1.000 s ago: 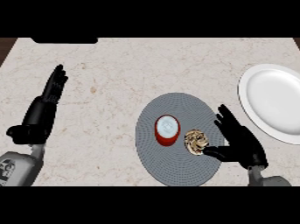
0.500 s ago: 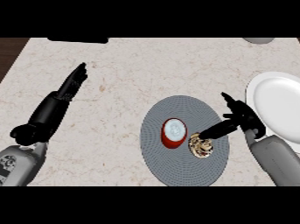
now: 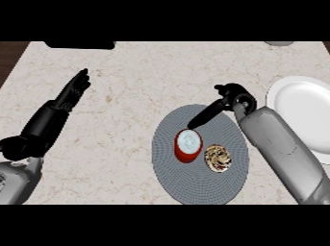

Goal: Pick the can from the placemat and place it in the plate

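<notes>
A red can [image 3: 187,146] with a pale top stands upright on the round grey placemat [image 3: 196,185]. The white plate [image 3: 313,117] lies at the right edge of the counter. My right hand [image 3: 224,99] hovers over the placemat's far side, fingers stretched down-left so that their tips come close to the can's upper right; it holds nothing. The right forearm [image 3: 285,153] crosses between placemat and plate. My left hand [image 3: 66,98] rests open at the left, fingers pointing away, far from the can.
A brown patterned cookie-like item [image 3: 218,158] lies on the placemat just right of the can. A dark object [image 3: 80,44] sits at the counter's far edge, a grey round one [image 3: 279,43] at the far right. Dark wood shows past the counter's left edge.
My right hand has moved up and over the placemat, its fingers now reaching toward the can. The view shifted; the left hand stays open at the left.
</notes>
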You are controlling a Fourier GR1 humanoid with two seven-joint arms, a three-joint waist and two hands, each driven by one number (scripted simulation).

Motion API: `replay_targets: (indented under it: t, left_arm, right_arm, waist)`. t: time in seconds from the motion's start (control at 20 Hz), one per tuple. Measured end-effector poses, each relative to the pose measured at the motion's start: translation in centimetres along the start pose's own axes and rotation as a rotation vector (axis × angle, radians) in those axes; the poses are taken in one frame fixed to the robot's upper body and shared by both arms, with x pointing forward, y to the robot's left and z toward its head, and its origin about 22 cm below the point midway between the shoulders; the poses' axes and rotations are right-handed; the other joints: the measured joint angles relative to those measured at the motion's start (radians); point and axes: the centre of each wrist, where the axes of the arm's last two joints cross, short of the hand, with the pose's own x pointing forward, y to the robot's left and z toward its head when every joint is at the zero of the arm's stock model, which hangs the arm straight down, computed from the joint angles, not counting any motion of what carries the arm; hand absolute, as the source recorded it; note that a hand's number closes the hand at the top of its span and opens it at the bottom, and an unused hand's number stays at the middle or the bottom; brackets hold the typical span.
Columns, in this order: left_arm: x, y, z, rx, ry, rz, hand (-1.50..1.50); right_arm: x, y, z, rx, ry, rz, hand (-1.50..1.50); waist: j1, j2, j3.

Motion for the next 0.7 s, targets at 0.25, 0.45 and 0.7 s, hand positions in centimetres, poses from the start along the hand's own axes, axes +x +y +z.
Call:
replay_targets:
  t: [0.25, 0.45, 0.7]
  left_arm:
    - [0.1, -0.4, -0.2, 0.008, 0.001, 0.003, 0.0]
    - [-0.1, -0.3, 0.1, 0.012, 0.007, 0.006, 0.0]
    - [0.0, 0.1, 0.4, 0.016, 0.009, 0.005, 0.0]
  right_arm:
    - [2.3, -0.3, 0.3, 0.135, 0.049, -0.03, -1.5]
    - [3.2, -1.6, 0.1, 0.154, 0.101, -0.012, -1.5]
    - [3.2, -3.5, -0.8, 0.154, 0.158, -0.019, -1.5]
  waist:
    - [-0.013, -0.001, 0.001]
    - [-0.016, -0.001, 0.001]
    - [-0.021, -0.002, 0.001]
